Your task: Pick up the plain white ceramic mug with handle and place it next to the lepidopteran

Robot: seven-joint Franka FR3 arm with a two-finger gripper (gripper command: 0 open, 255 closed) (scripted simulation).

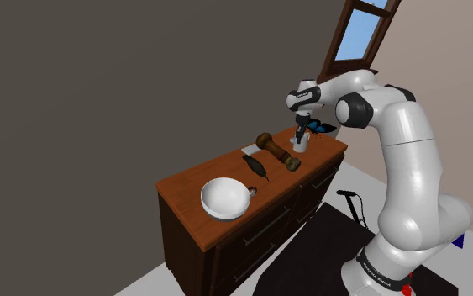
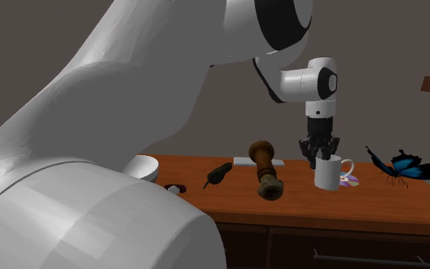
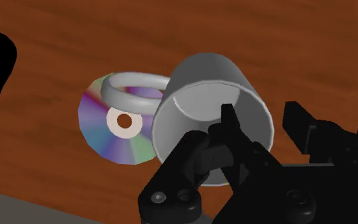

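My gripper [image 3: 260, 119] hangs over the mug [image 3: 203, 83] with its fingers spread. One fingertip dips inside the rim and the other stands outside it, with the wall between them; I cannot tell whether either touches. The mug is white and stands upright on the brown cabinet top [image 2: 404, 205]. Its handle reaches over a shiny disc [image 3: 110, 130] lying flat just beside it. Past the disc, on the mug's handle side, sits a blue and black butterfly [image 2: 400, 166]. On the mug's opposite side a brown pepper grinder [image 2: 265, 172] lies on its side, then a small dark object [image 2: 219, 173], and farthest from the mug a white bowl [image 1: 224, 199].
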